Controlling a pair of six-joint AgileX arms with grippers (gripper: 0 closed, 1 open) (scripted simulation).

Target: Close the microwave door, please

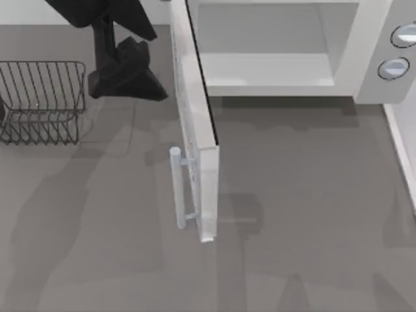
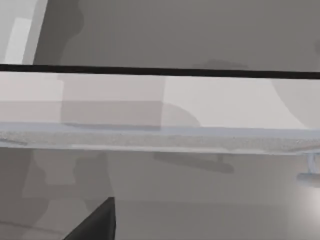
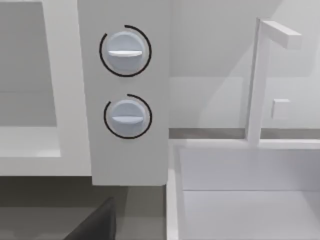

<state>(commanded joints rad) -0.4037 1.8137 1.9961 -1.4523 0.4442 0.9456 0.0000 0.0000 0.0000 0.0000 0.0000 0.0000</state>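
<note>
The left arm reaches down at the top view's upper left, its gripper (image 1: 133, 81) between the wire rack (image 1: 42, 101) and the microwave door (image 1: 195, 140); whether its jaws are open cannot be told. The door stands wide open, its long edge jutting forward from the microwave (image 1: 364, 58), handle (image 1: 177, 188) facing left.

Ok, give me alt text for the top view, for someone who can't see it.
The microwave door stands wide open, swung out from the white microwave toward the table's front, its handle facing the left. The left arm's dark end effector hangs left of the door, beside a wire rack.
</note>
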